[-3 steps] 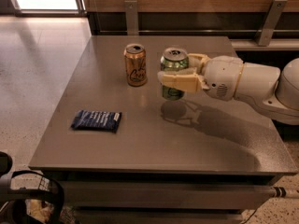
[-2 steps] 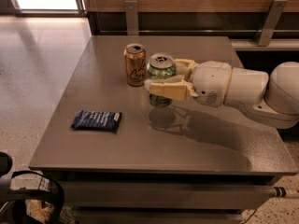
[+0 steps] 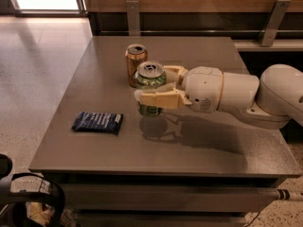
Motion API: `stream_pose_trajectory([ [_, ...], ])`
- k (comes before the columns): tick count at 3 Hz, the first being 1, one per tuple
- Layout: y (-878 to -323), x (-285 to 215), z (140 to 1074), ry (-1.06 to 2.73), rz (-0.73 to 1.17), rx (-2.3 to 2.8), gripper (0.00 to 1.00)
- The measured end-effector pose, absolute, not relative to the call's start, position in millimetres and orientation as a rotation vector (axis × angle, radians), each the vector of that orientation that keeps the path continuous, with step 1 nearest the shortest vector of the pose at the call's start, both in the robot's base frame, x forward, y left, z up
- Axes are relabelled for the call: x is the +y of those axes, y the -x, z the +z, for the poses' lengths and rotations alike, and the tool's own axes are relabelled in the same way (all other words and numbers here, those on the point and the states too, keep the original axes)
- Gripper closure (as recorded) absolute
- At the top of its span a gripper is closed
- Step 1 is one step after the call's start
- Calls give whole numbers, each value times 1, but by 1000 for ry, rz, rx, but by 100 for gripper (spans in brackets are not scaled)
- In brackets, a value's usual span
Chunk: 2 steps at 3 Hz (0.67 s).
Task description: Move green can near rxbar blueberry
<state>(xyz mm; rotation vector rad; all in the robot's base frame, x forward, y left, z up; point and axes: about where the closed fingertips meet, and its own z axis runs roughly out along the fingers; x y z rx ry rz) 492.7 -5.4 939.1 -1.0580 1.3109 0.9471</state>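
Note:
My gripper (image 3: 152, 86) reaches in from the right and is shut on the green can (image 3: 150, 79), which has a silver top. It holds the can upright, lifted a little above the table, over its own shadow. The rxbar blueberry (image 3: 97, 122), a flat dark blue wrapper, lies on the table to the lower left of the can, roughly a can's height away. One cream finger (image 3: 158, 99) crosses the can's front; the other is behind it.
An orange-gold can (image 3: 135, 63) stands upright just behind and left of the green can, close to it. The grey table (image 3: 218, 141) has its front edge near the bottom. A wooden wall with metal brackets runs behind. Floor lies to the left.
My gripper has carried the green can leftward and toward the front, closer to the blue bar. The orange-gold can and the bar have not moved.

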Motion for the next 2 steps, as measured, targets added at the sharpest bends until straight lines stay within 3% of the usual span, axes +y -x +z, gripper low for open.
stream_pose_trajectory([
  [2, -498, 7, 918, 1046, 941, 1343, 100],
])
